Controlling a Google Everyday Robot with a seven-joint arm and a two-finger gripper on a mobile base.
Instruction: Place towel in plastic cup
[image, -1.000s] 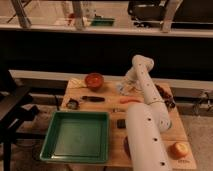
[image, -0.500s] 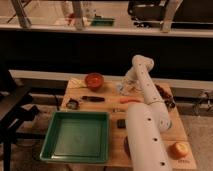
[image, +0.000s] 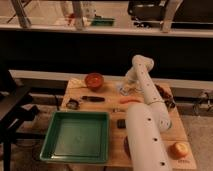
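A pale crumpled towel (image: 75, 82) lies at the table's far left corner. Just right of it stands a red-orange plastic cup (image: 93, 80), wide like a bowl. My white arm reaches up from the bottom right and bends over the far middle of the table. My gripper (image: 125, 89) hangs at its end, pointing down, to the right of the cup and apart from it. It is down at the table, closing its fingers at a small pale object that I cannot make out.
A green tray (image: 77, 136) fills the front left of the wooden table (image: 112, 107). A dark tool (image: 93, 98), a small dark object (image: 73, 104), an orange stick-like item (image: 130, 100), a black block (image: 121, 123) and an orange fruit (image: 179, 149) lie around. Dark clutter (image: 166, 95) sits at the right edge.
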